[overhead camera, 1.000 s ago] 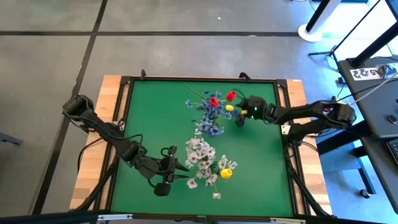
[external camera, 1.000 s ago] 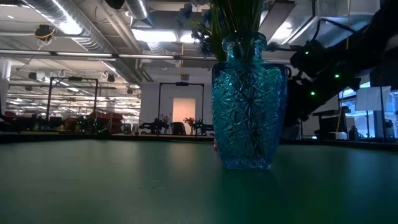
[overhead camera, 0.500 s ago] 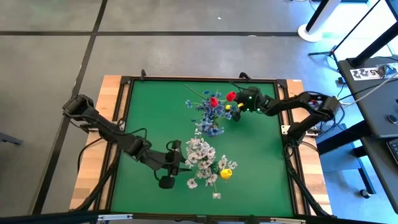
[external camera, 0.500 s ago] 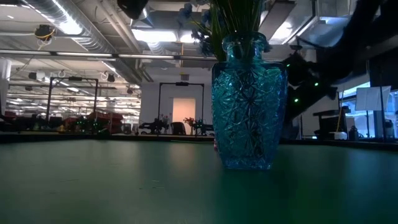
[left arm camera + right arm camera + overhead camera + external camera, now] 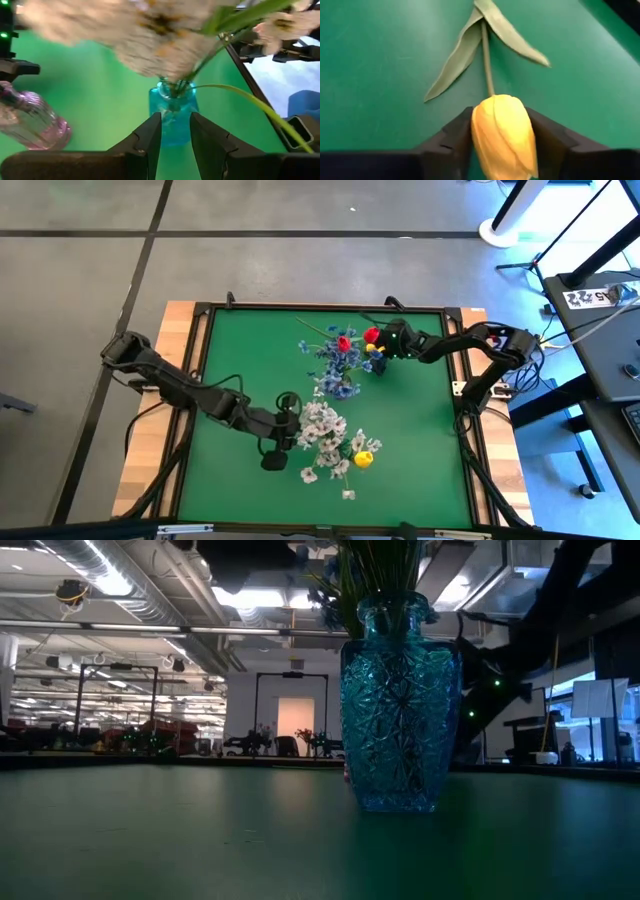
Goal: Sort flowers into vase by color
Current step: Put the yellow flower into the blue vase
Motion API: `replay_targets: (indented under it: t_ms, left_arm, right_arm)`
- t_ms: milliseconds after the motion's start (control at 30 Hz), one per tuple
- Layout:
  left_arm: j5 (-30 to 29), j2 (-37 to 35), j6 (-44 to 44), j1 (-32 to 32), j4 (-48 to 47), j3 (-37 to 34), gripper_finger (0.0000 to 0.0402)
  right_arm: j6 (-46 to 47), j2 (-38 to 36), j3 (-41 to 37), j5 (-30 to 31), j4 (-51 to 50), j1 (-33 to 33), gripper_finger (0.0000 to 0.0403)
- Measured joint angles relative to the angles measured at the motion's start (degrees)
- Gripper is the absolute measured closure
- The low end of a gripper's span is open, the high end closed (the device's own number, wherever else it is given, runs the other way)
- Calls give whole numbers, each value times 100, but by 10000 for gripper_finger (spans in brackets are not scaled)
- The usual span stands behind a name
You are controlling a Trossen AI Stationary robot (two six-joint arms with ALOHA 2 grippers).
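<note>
A teal glass vase [image 5: 327, 442] [image 5: 400, 700] [image 5: 172, 112] stands near the table's near edge. It holds white sprays [image 5: 322, 423] and a yellow tulip [image 5: 365, 458]. A pink glass vase [image 5: 30, 122] stands farther off, under blue sprays [image 5: 338, 365] and red tulips [image 5: 371, 335]. My left gripper [image 5: 293, 423] [image 5: 175, 125] hangs left of the white sprays, its fingers narrowly open on nothing. My right gripper [image 5: 380, 358] [image 5: 502, 125] is beside the red tulips, shut on a second yellow tulip [image 5: 376, 351]. My right gripper pinches the yellow tulip's bloom [image 5: 485, 125] between its two fingers [image 5: 452, 137], one on each side. It slants down from the table's right. The stem [image 5: 486, 65] and two leaves [image 5: 455, 60] run away from the fingers toward the green table; I cannot tell whether they touch it.
A raised dark frame [image 5: 205, 380] with wooden borders [image 5: 170, 370] edges the green table. A small white blossom [image 5: 347, 494] hangs from the white sprays toward the near edge. Bare green surface lies left of the vases [image 5: 250, 360] and on the near right [image 5: 420, 450].
My left gripper has moved toward the table's right and slightly toward the far edge, up to the white sprays. My right gripper has moved toward the far edge, closer to the red tulips, and its arm has folded in.
</note>
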Motion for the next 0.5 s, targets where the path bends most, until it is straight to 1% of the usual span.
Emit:
replay_targets:
  t_ms: [100, 167, 233, 300, 367, 400, 467, 500]
  left_arm:
    - [94, -50, 139, 147, -60, 0, 303]
    - [84, -174, 219, 266, -254, 0, 303]
    - [-122, -409, 299, 433, -708, 0, 303]
    - [-526, -687, 354, 668, -1397, 0, 303]
    - [-831, -1006, 333, 993, -2152, 0, 303]
    - [-888, -1129, 319, 1179, -2407, 0, 303]
    - [-841, -1333, 361, 1592, -2534, -131, 303]
    - [-669, -1381, 448, 1810, -2480, -249, 303]
  right_arm:
    - [-35, -111, 9, -11, -405, 9, 276]
    - [23, -309, 4, -123, -764, 7, 298]
    - [98, -605, -14, -282, -1232, 66, 317]
    - [129, -998, -39, -294, -1831, 213, 333]
    - [252, -1483, -39, -167, -2280, 459, 346]
    - [343, -1724, -31, -56, -2481, 603, 351]
    - [484, -2200, -33, 173, -2821, 919, 359]
    - [512, -2398, -33, 241, -2874, 1098, 361]
